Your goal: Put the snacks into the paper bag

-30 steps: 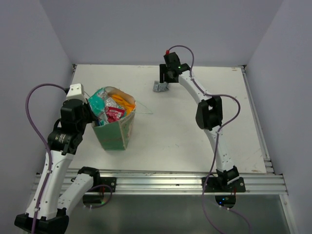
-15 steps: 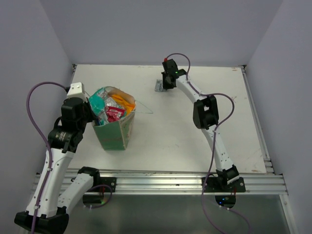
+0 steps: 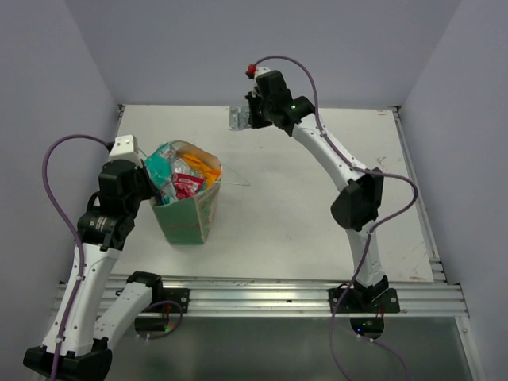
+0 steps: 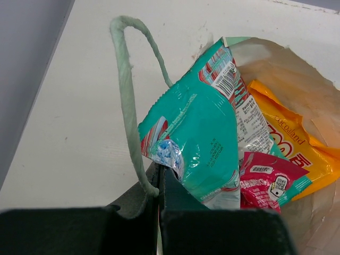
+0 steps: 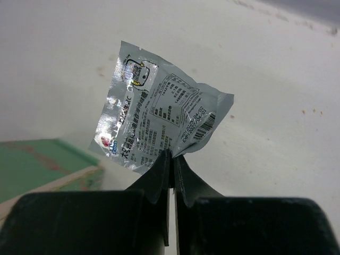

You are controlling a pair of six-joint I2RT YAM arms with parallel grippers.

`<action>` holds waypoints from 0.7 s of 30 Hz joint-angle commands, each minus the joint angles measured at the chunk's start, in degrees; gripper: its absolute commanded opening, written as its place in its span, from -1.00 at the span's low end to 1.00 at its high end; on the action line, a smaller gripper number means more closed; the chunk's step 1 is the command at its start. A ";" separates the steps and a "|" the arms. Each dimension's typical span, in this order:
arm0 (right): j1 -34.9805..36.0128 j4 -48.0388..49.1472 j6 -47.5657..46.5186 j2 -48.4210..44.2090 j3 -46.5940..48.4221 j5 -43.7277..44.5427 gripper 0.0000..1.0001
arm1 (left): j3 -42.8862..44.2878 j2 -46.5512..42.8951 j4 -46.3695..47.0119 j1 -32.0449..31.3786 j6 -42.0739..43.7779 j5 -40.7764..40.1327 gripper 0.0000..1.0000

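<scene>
The paper bag (image 3: pixel 187 219) stands upright at the table's left, green outside and beige inside. Several snacks fill its open top: a teal packet (image 4: pixel 204 138), an orange one (image 4: pixel 289 143) and a red one (image 4: pixel 265 178). My left gripper (image 3: pixel 148 184) is shut on the paper bag's left rim, where the pale string handle (image 4: pixel 126 90) is attached. My right gripper (image 3: pixel 247 117) hangs above the table's far middle, shut on the bottom edge of a silver-grey packet (image 5: pixel 159 125). The silver-grey packet (image 3: pixel 237 118) is clear of the table.
The bag's second string handle (image 3: pixel 235 182) sticks out to the right over the table. A blurred green and beige shape (image 5: pixel 42 162) shows at the right wrist view's lower left. Grey walls close in the table on three sides; a metal rail (image 3: pixel 262 298) runs along the near edge.
My right gripper shut on the silver-grey packet, lifted it off the table and carried it left. The left arm and the bag have not moved.
</scene>
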 commanded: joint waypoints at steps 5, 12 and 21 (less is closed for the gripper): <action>12.30 -3.29 -2.43 -16.67 1.19 -3.31 -1.00 | -0.61 -1.20 0.81 0.03 0.45 2.19 -1.00; 19.25 -4.36 -1.55 -17.47 -3.64 -6.47 -1.00 | -0.52 -2.78 -0.15 0.03 0.36 3.07 -1.00; 22.94 -2.43 1.17 -10.18 -1.72 -11.74 -1.00 | -0.78 -5.51 -1.91 0.03 -0.43 2.81 -1.00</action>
